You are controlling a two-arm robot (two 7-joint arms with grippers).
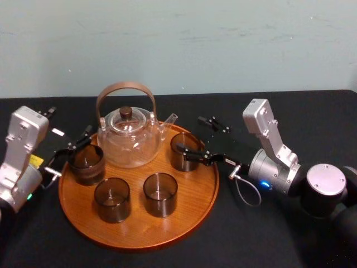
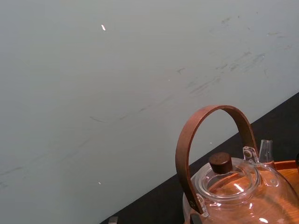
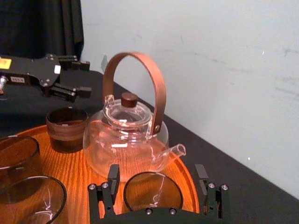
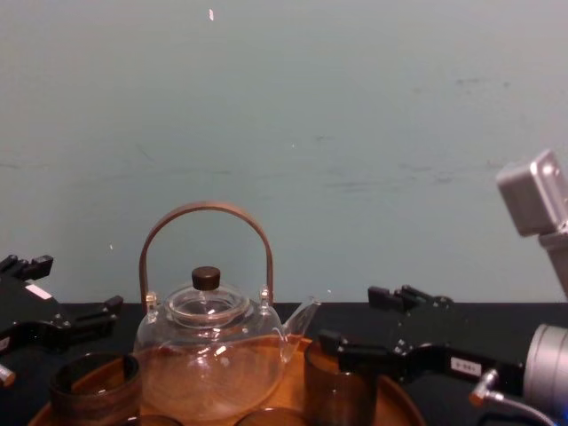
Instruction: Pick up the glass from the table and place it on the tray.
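Note:
The round orange-brown tray (image 1: pixel 139 229) holds a clear glass teapot (image 1: pixel 128 139) and several dark smoked glasses. One glass (image 1: pixel 185 149) stands upright at the tray's right rim, beside the teapot's spout. My right gripper (image 1: pixel 189 134) is open with that glass (image 3: pixel 152 191) between its wide-spread fingers (image 3: pixel 113 175), which do not touch it. My left gripper (image 1: pixel 70 124) is open at the tray's left edge, just behind and above another glass (image 1: pixel 86 163) and holding nothing. From the right wrist, the left gripper (image 3: pixel 88 77) hangs above that glass (image 3: pixel 67 128).
Two more glasses (image 1: pixel 111 198) (image 1: pixel 160 192) stand on the front half of the tray. The teapot's tall wooden handle (image 4: pixel 206 213) rises between the two grippers. Black cloth covers the table (image 1: pixel 279 234), and a pale wall stands close behind.

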